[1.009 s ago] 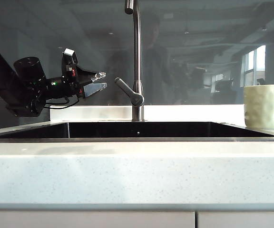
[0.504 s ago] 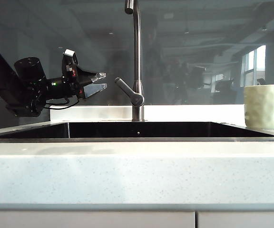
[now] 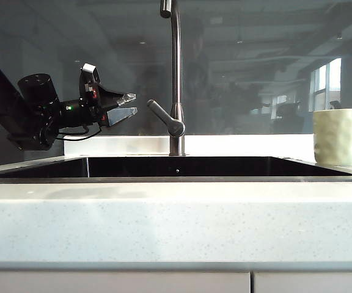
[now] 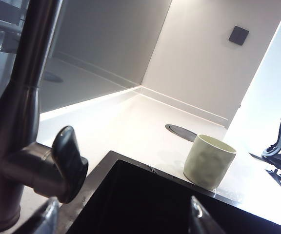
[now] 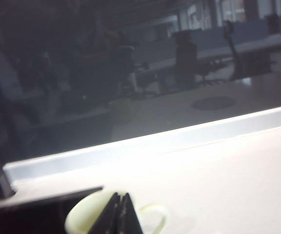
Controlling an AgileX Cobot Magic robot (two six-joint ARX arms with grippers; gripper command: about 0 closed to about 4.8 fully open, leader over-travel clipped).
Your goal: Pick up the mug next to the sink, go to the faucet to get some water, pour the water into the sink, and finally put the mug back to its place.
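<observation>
Faucet (image 3: 176, 73) spout is cut off by the exterior view's top edge. Mug (image 3: 342, 137) is clipped at that view's right edge, handle unseen. In the right wrist view, mug (image 5: 101, 217) is cropped by the frame edge and partly covered by the right gripper's (image 5: 119, 214) closed tips; picture is blurred.

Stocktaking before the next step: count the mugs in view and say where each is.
1. The mug stands upright on the countertop beside the sink's right end, free of both grippers. The sink's unseen bottom could hide another, and the counter runs out of view.
</observation>
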